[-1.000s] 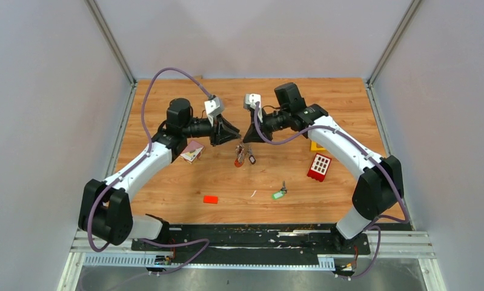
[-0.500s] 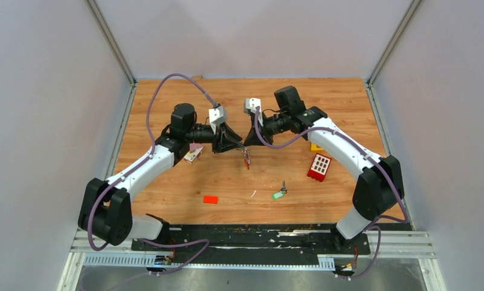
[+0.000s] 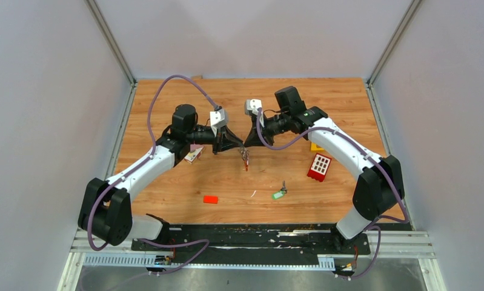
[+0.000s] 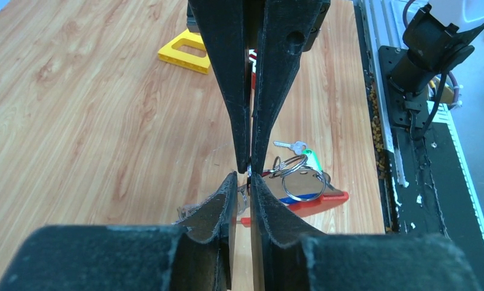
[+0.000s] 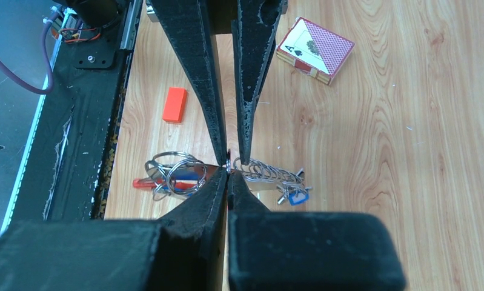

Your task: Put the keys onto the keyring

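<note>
From above, both arms reach inward, elbows out, so the left gripper (image 3: 240,147) and right gripper (image 3: 246,144) meet tip to tip with the keyring (image 3: 246,160) dangling between them, within reach of both. 1 green-tagged key (image 3: 279,194) lies well apart on the table (image 3: 166,97).

Left wrist: that gripper's jaws are nearly together around the wire, but I can't tell if they grip it.

Right wrist: jaws pressed together, pinching the keyring.

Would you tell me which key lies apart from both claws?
The green-tagged key, lying alone; the others bunch with the keyring where left claw and right claw meet.
</note>
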Robot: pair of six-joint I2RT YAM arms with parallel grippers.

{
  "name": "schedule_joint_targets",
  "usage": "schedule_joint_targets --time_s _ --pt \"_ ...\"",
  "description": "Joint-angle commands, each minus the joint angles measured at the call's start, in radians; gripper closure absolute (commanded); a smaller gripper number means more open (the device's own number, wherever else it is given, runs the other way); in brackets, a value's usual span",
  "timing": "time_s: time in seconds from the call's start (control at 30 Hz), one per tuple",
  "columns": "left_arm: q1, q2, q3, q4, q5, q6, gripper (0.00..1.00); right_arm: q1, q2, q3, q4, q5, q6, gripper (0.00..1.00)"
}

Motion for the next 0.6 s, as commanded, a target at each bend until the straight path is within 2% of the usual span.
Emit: schedule_joint_targets --time_s 0.0,0.23,0.37,0.57 --pt "-0.005 -0.003 -0.008 -0.010 0.005 0.054 0.81 0.005 -0.045 0.008 0.015 -0.073 -0.027 1.00" --pt "-0.006 0.009 -0.006 -0.007 0.006 0.045 0.88 0.005 -0.043 0.011 0.014 -0.083 -0.027 1.00" --pt "-0.005 0.019 -0.007 0.024 0.007 0.003 1.00 0.005 -0.044 0.009 0.014 -0.082 -0.027 1.00" --pt "-0.005 -0.009 0.000 0.023 0.034 -0.039 1.00 0.004 -0.050 -0.015 0.049 -0.032 -0.012 1.00"
